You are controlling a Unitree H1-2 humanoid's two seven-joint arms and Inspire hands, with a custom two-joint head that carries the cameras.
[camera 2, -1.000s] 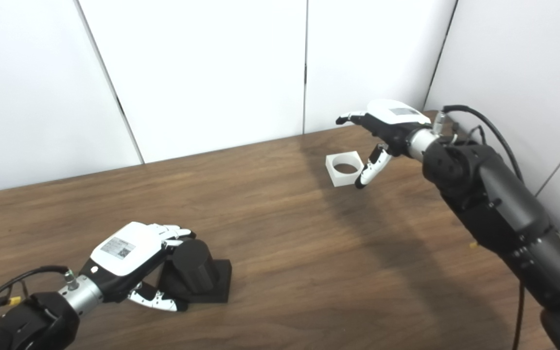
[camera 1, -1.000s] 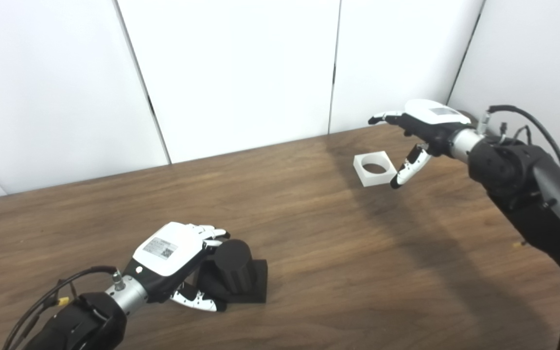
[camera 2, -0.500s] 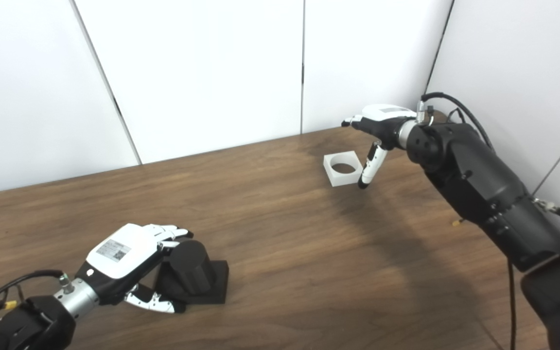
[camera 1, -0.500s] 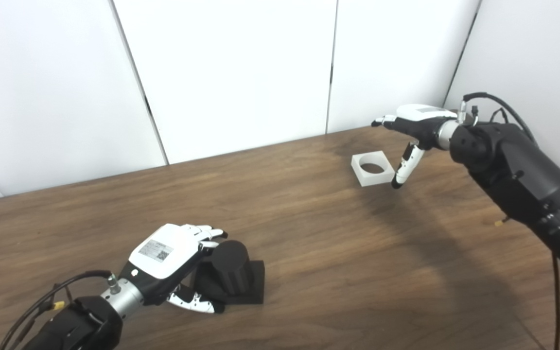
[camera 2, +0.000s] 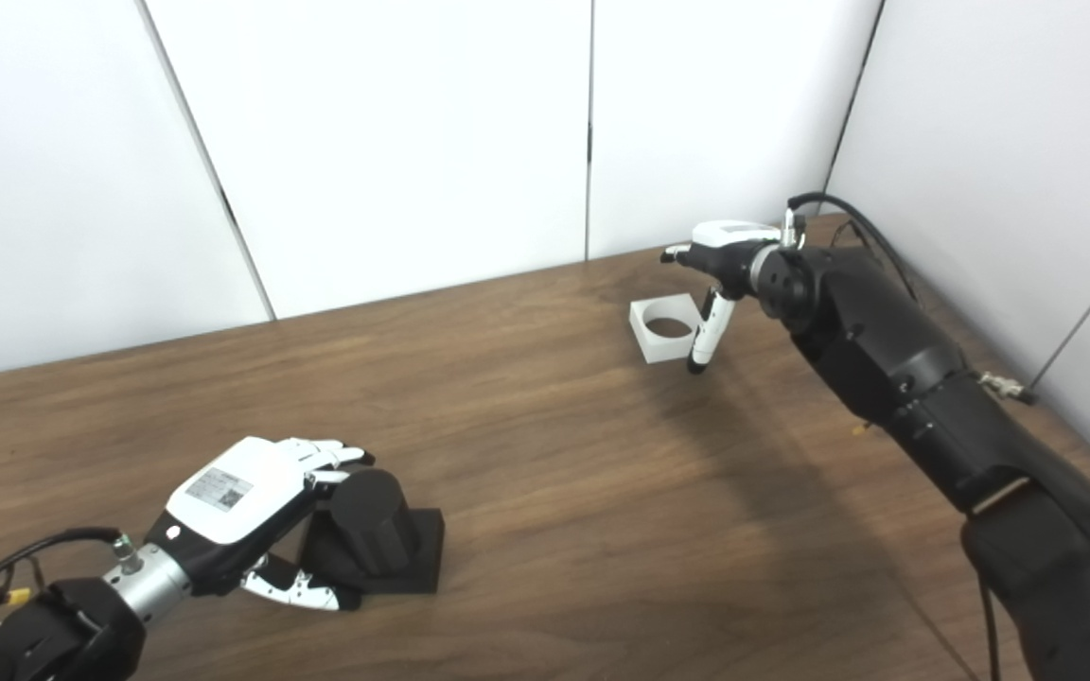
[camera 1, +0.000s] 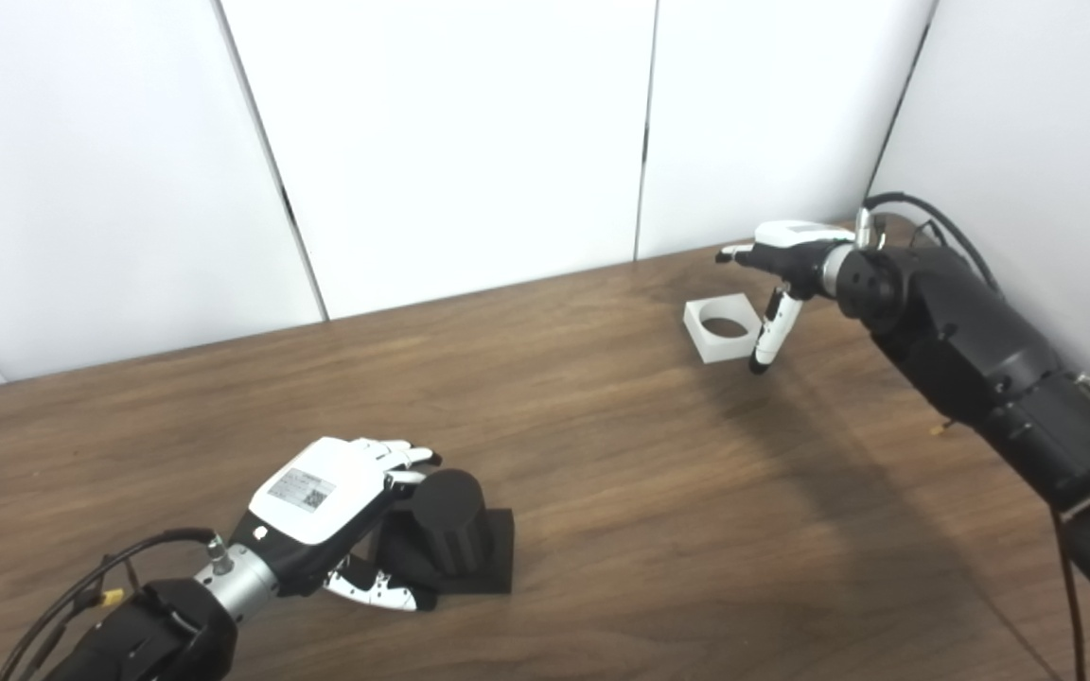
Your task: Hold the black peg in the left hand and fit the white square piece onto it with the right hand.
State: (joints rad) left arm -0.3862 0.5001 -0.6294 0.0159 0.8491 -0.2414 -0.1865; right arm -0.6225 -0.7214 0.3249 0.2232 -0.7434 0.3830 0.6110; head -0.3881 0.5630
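Black cylindrical peg (camera 1: 450, 520), standing upright on its flat black square base (camera 1: 498, 558), sits on the dark brown wooden table (camera 1: 602, 473) near the front left. The left hand (camera 1: 327, 492), white-backed with black and white fingers, is at the peg's left side: its fingers (camera 1: 398, 454) reach round the far side of the cylinder, lying close together, and its thumb (camera 1: 379, 591) points along the table by the near edge of the base. The peg and base rest on the table; whether the fingers actually press on the cylinder cannot be told from either view.

Well apart, toward the far right of the table near the white panelled wall (camera 1: 460, 132), lies the white square piece (camera 2: 663, 328), a hollow frame with a round hole, flat on the wood. The right hand (camera 2: 720, 255) hovers above its right edge, spread and holding nothing. Its fingers point leftward over the frame's far side, while its thumb (camera 2: 704, 336) hangs down, tip just beside the piece's right near corner; contact there is unclear. The black right arm (camera 2: 895, 369) stretches in from the lower right.
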